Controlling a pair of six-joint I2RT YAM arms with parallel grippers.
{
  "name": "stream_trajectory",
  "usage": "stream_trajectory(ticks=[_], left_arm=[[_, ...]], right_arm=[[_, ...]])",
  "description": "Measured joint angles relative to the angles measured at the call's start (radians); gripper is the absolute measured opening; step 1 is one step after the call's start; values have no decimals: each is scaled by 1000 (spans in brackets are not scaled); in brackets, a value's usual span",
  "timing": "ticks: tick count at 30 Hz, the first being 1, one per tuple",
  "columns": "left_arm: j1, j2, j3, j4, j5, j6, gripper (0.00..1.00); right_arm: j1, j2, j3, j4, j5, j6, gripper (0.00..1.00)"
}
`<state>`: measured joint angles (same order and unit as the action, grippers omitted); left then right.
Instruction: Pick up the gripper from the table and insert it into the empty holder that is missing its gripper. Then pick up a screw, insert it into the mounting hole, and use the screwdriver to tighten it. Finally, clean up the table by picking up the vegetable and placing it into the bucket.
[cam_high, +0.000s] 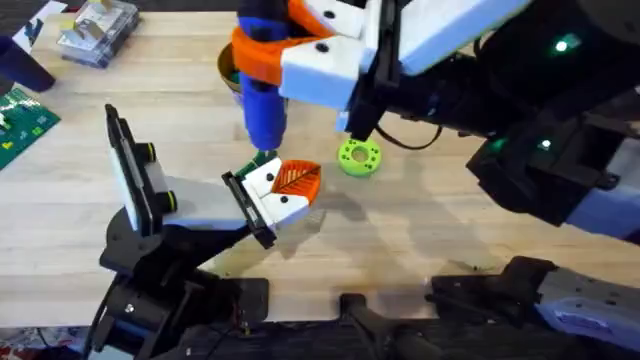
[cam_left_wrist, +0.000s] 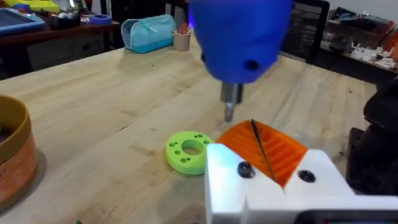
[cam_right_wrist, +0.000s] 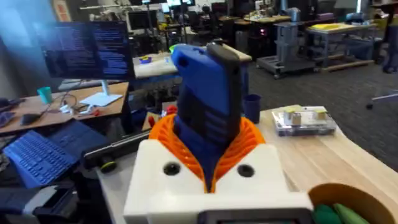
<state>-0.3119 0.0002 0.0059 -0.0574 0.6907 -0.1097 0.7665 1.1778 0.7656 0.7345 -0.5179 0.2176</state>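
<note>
**Driver held upright over the mounted finger block**

From overhead, the right tool (cam_high: 300, 55), white with orange ribbed pads, was pinching the screwdriver (cam_high: 262, 95) around its blue-and-black body, which pointed down at the worktop (cam_high: 450, 220). Its tip sat just above the gripper (cam_high: 285, 185), the white block with an orange ribbed finger, which lay at the end of the holder (cam_high: 200, 200) on the black stand with yellow knobs. A green round disc (cam_high: 358, 157) with holes rested on the wood just beside the gripper. The bucket (cam_high: 228, 68) was mostly hidden behind the screwdriver, only a bit of its rim showing.

In the left wrist view, the screwdriver (cam_left_wrist: 239, 37) hung with its metal bit high above the wood, just behind the gripper's (cam_left_wrist: 273, 165) orange finger. The two dark dots on the white block faced the camera. The green disc (cam_left_wrist: 188, 150) lay flat just beside the block, and the bucket (cam_left_wrist: 15, 149) stood well apart at the edge. The left tool was pressed together.

In the right wrist view, the right tool's orange pads (cam_right_wrist: 249, 140) were pressed against both sides of the screwdriver (cam_right_wrist: 208, 99). The bucket's rim (cam_right_wrist: 339, 193) showed in the corner with something green inside.
</note>
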Motion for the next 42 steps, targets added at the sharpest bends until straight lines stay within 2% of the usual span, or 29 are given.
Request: stream_trajectory(ticks=[16,42], left_arm=[[0,0,0,0,0,0,13],[0,0,0,0,1,0,13]], right_arm=[[21,20,3,-55,-48,-16,26],[30,47,3,-48,-49,-4,26]])
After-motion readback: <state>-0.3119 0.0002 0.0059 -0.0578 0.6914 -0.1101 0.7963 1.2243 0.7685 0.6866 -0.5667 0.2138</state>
